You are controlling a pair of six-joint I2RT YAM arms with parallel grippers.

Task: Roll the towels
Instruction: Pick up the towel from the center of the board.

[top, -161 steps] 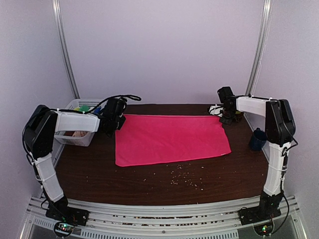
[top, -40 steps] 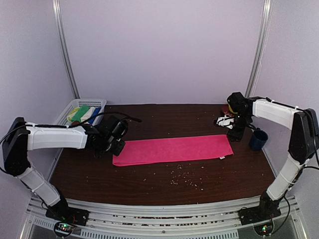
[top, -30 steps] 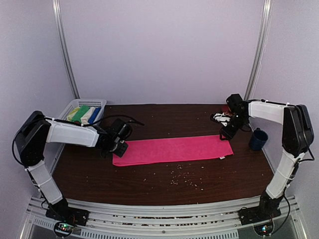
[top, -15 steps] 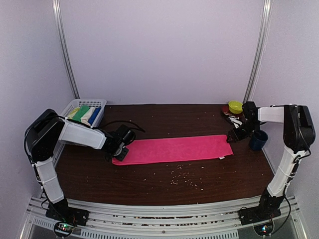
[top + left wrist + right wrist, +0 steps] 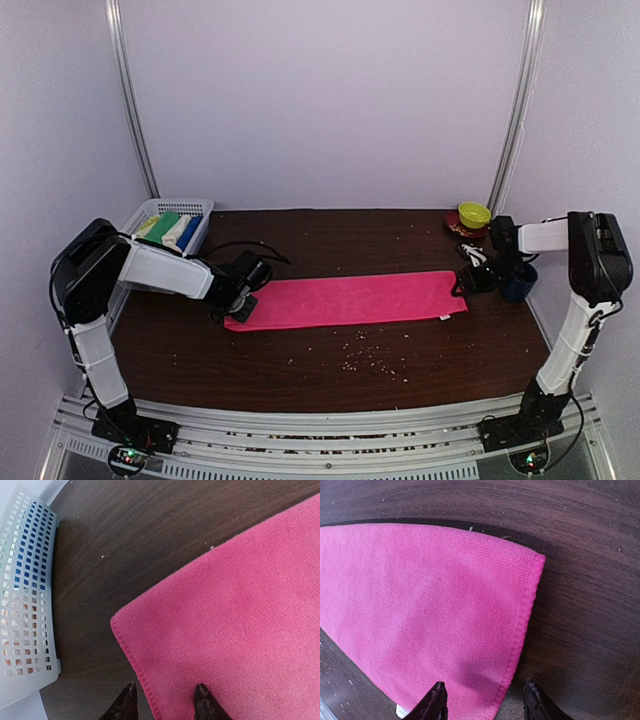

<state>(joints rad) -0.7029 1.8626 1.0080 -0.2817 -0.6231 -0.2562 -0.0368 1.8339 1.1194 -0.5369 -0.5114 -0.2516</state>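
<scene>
- Towel first: a pink towel (image 5: 345, 300) lies flat across the middle of the dark wooden table (image 5: 300, 370) as a long narrow strip running left to right.
- At the strip's left end, the left gripper (image 5: 166, 686) is low over the near corner. Its jaws are apart and straddle the stitched hem, one fingertip over the pink cloth and the other over bare wood.
- At the strip's right end, the right gripper (image 5: 484, 684) is in the same pose. Its jaws are apart with the end hem running between them, one tip above the cloth and one above the table.
- Whether either gripper's tips touch the cloth cannot be told.
- A white mesh basket (image 5: 150, 212) stands at the far left corner, well apart from the strip. It holds a green towel (image 5: 163, 226), a cream towel (image 5: 177, 231) and a blue towel (image 5: 190, 231) side by side.
- A yellow bowl (image 5: 473, 214) sits at the far right, and a dark blue cup (image 5: 520, 284) is just beside the right arm.
- Pale crumbs (image 5: 370, 360) are scattered on the wood in front of the strip.
</scene>
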